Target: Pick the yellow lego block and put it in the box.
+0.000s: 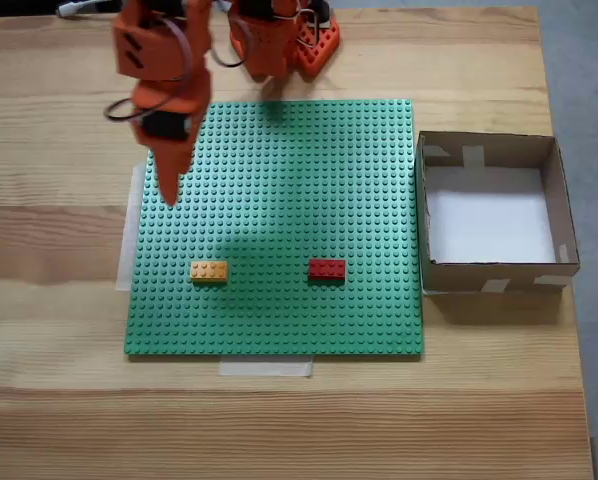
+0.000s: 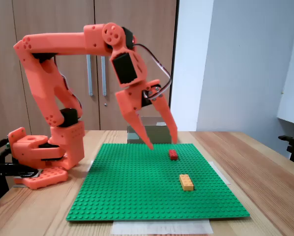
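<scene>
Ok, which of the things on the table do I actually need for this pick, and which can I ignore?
Needed:
- yellow lego block, lying on the baseplate
- box, beside the baseplate's edge
- hand, open, raised above the baseplate

Just lying about:
- red brick, on the baseplate, apart from the yellow one
- green baseplate, only the surface under both bricks

This looks like an office or a work room. There are tall wooden cupboard doors (image 2: pixel 95 64) with metal handles, a plain white wall (image 2: pixel 245 64), and a wooden table (image 1: pixel 59 300) with an orange robot arm (image 2: pixel 63 73) on it.
</scene>
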{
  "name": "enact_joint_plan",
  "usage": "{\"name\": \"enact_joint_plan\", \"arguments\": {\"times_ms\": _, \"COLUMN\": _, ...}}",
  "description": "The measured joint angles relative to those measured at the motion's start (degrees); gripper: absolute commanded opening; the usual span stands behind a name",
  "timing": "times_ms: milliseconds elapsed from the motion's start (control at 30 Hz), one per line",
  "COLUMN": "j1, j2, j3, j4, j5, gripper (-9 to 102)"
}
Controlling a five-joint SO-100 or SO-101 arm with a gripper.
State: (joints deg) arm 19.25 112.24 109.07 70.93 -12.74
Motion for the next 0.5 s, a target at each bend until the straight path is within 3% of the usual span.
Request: {"name": "enact_joint_plan", "arguments": {"times_ms": 500, "j1": 1.93, "j2": -11.87, "j3": -12.3, "j4": 5.45, "j5": -0.79, "gripper": 24}}
